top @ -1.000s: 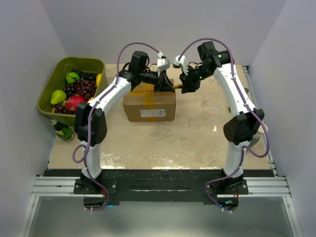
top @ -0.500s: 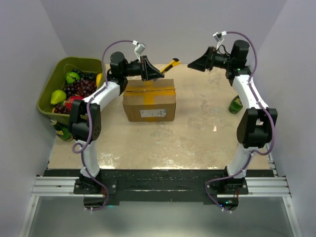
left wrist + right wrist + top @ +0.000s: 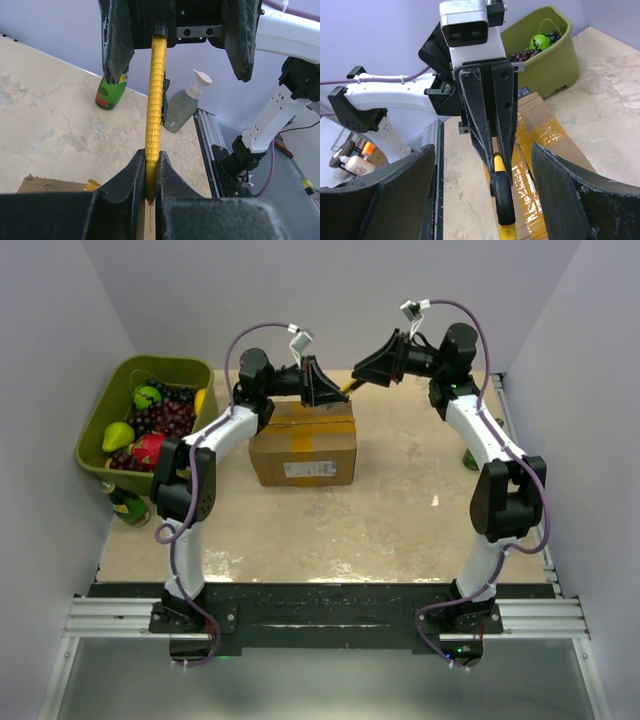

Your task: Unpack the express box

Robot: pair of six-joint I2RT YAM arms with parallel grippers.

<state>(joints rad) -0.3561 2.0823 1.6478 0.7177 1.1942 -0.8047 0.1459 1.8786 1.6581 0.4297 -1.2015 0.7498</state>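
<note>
The express box (image 3: 303,448), brown cardboard with yellow tape and a white label on its near side, stands at the table's middle back. My left gripper (image 3: 326,392) hovers over its far top edge, shut on a yellow and black utility knife (image 3: 349,386). In the left wrist view the left gripper (image 3: 150,162) pinches the knife (image 3: 155,95) near its blade end, above the box (image 3: 55,185). My right gripper (image 3: 366,368) is open and faces the left one. The knife's handle end (image 3: 502,200) lies between its spread fingers (image 3: 385,200), untouched. The taped box top (image 3: 540,130) shows below.
An olive-green bin (image 3: 110,410) of fruit stands at the back left, a dark bottle (image 3: 125,502) beside it. A green bottle (image 3: 472,454) stands at the right edge. The left wrist view shows that green bottle (image 3: 111,92) and a pump bottle (image 3: 185,102).
The right gripper drew back to the right, then came back toward the knife and now straddles its handle end. The left gripper kept hold of the knife and rose slightly.
</note>
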